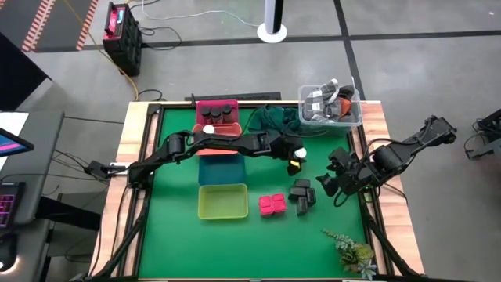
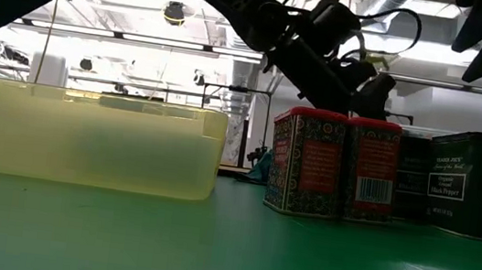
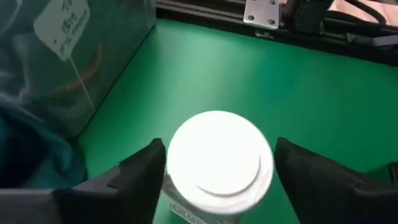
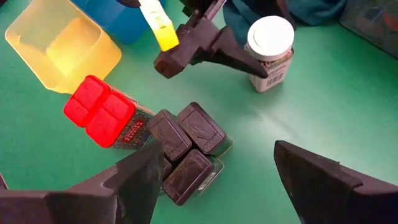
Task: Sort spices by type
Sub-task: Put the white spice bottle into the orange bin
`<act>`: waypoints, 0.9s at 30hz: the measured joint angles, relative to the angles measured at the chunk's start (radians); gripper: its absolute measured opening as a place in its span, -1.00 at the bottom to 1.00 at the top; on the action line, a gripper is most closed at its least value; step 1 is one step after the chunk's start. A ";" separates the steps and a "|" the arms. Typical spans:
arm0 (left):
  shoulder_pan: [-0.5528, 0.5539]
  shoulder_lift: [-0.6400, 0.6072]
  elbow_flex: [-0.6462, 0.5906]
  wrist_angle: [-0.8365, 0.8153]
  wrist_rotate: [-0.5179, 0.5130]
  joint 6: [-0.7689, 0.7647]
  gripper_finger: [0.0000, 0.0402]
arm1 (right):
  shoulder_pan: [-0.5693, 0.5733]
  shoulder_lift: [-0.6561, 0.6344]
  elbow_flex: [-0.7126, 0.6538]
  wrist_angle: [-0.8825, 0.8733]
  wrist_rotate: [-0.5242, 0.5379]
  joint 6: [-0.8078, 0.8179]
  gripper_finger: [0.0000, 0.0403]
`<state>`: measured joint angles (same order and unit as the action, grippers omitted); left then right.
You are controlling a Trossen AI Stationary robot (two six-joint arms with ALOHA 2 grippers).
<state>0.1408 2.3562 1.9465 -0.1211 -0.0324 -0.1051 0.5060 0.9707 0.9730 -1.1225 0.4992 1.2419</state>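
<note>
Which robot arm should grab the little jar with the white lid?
The left one, probably. Its pincer is open with a finger on each side of the white-capped jar. The right pincer hangs open over the dark grey boxes, farther from the jar.

The yellow tray (image 2: 102, 141) looks like cloudy, see-through plastic. The red tins (image 2: 333, 165) and dark tins (image 2: 470, 184) seem printed metal, slightly glossy. The jar cap (image 3: 214, 162) is smooth white plastic; the table cover (image 2: 208, 251) is matt green.
</note>
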 joint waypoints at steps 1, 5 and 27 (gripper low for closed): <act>0.000 0.000 0.000 0.000 0.000 -0.009 0.30 | 0.000 0.000 0.000 0.000 0.000 0.002 0.62; 0.005 0.000 0.000 0.007 0.000 -0.040 -0.01 | 0.000 0.000 0.000 0.000 0.000 0.004 0.62; 0.104 -0.241 -0.019 -0.292 0.024 0.092 -0.02 | -0.001 0.000 0.000 0.006 0.092 -0.009 0.62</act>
<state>0.2450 2.1149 1.9274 -0.4135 -0.0081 -0.0127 0.5050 0.9707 0.9730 -1.1162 0.5914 1.2327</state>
